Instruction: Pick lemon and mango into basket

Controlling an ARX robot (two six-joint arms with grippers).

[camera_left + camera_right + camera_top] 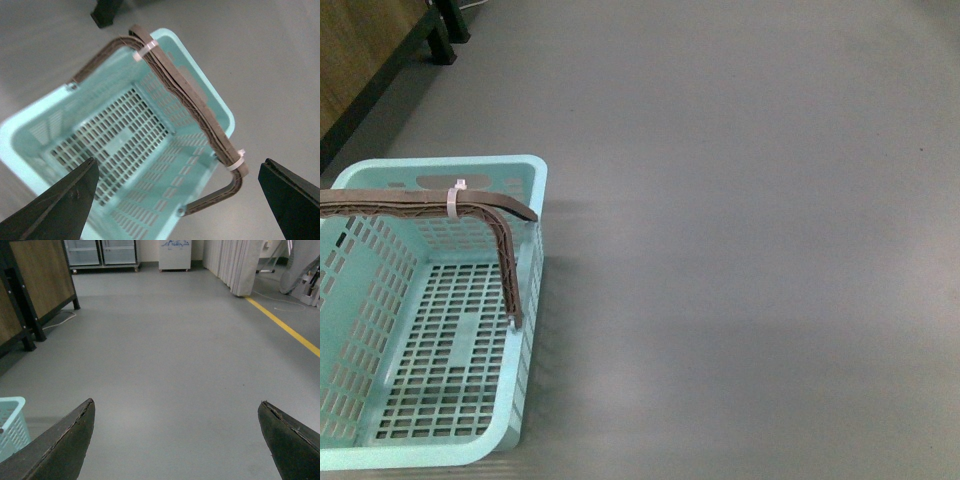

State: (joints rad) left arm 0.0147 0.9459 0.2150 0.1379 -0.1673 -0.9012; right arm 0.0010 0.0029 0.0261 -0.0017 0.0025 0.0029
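Item: basket (pixel 535 190), pale teal plastic with slotted walls and floor, standing upright on the grey floor (pixel 750 200), nothing inside it. A brown handle (pixel 420 203) lies folded across its rim, lashed with a white zip tie (pixel 455 198); the left wrist view shows a second tie further along the handle. Handling, as a judgement: light, stiff and thin-walled, likely to slide if bumped. It need not be lifted, but fruit should go down through the open part beside the handle. Lemon and mango: not in view in any picture, so their place and look cannot be told. From their kind, the lemon should be firm, light and apt to roll, best gripped across its middle. The mango should be heavier, smooth-skinned and easily bruised, best gripped across its narrow width near mid-length with gentle pressure. Left gripper (pixel 178 167): directly above the basket, fingers spread wide, nothing between them. Right gripper (pixel 176 407): off to the basket's right over bare floor, fingers likewise spread and holding nothing. Other: a dark-legged wooden cabinet (pixel 365 50) beyond the basket; a yellow line (pixel 285 327) well apart from the basket on the far right.
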